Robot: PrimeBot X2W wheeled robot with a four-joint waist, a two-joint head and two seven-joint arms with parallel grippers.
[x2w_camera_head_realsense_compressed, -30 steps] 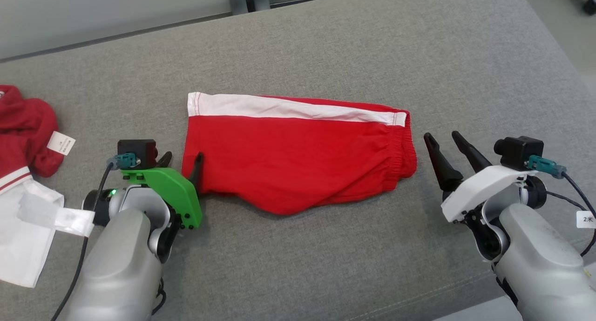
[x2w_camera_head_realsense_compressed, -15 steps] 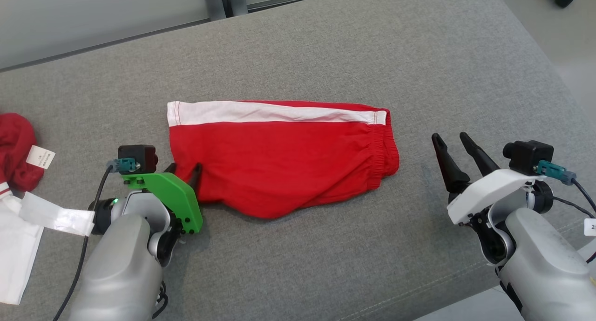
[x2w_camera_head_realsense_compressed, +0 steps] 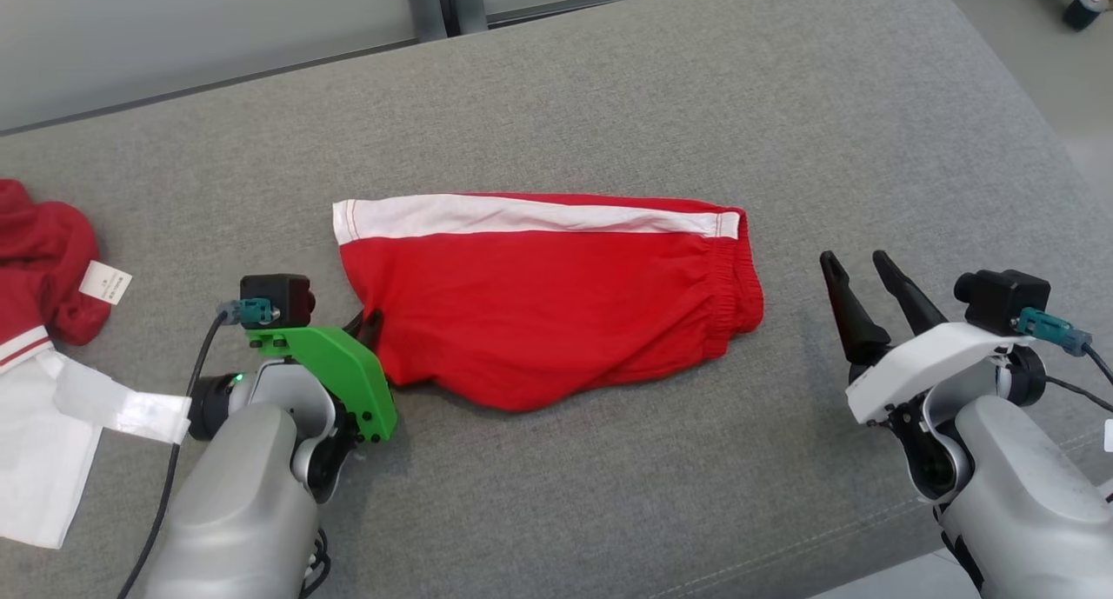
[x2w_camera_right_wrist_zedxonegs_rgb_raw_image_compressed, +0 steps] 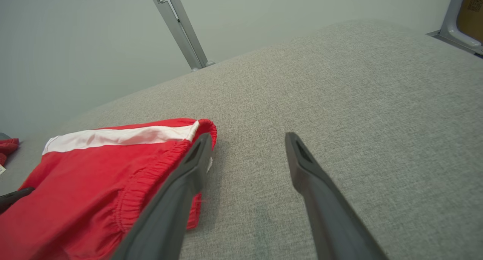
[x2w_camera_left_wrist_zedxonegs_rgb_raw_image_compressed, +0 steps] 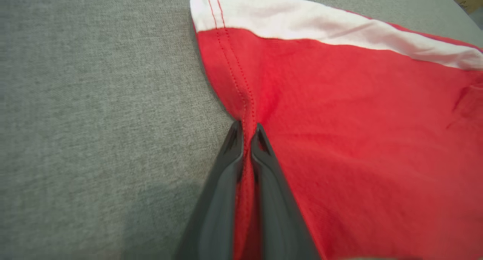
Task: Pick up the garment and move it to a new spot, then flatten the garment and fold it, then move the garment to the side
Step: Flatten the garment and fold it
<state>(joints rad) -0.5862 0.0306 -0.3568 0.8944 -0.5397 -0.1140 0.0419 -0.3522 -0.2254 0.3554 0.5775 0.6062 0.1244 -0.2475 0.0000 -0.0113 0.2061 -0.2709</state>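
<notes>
The garment (x2w_camera_head_realsense_compressed: 548,299) is a pair of red shorts with a white side stripe, folded flat on the grey cushion, waistband to the right. My left gripper (x2w_camera_head_realsense_compressed: 372,319) is shut on its stitched hem at the near left corner; the left wrist view shows the red hem (x2w_camera_left_wrist_zedxonegs_rgb_raw_image_compressed: 246,116) pinched between both fingers of that gripper (x2w_camera_left_wrist_zedxonegs_rgb_raw_image_compressed: 247,128). My right gripper (x2w_camera_head_realsense_compressed: 856,264) stands open to the right of the waistband, apart from the cloth. In the right wrist view that gripper (x2w_camera_right_wrist_zedxonegs_rgb_raw_image_compressed: 247,139) spreads over bare cushion beside the garment (x2w_camera_right_wrist_zedxonegs_rgb_raw_image_compressed: 98,177).
A heap of red and white clothes (x2w_camera_head_realsense_compressed: 39,321) with a label lies at the far left. The grey cushion (x2w_camera_head_realsense_compressed: 661,95) stretches behind and right of the shorts. Its front edge (x2w_camera_head_realsense_compressed: 869,555) runs near my right arm. A wall and metal post (x2w_camera_right_wrist_zedxonegs_rgb_raw_image_compressed: 181,26) stand behind.
My left gripper has shut on the shorts' hem corner; a second ago it stood open around it. The head camera shifted a little. The right gripper stayed open.
</notes>
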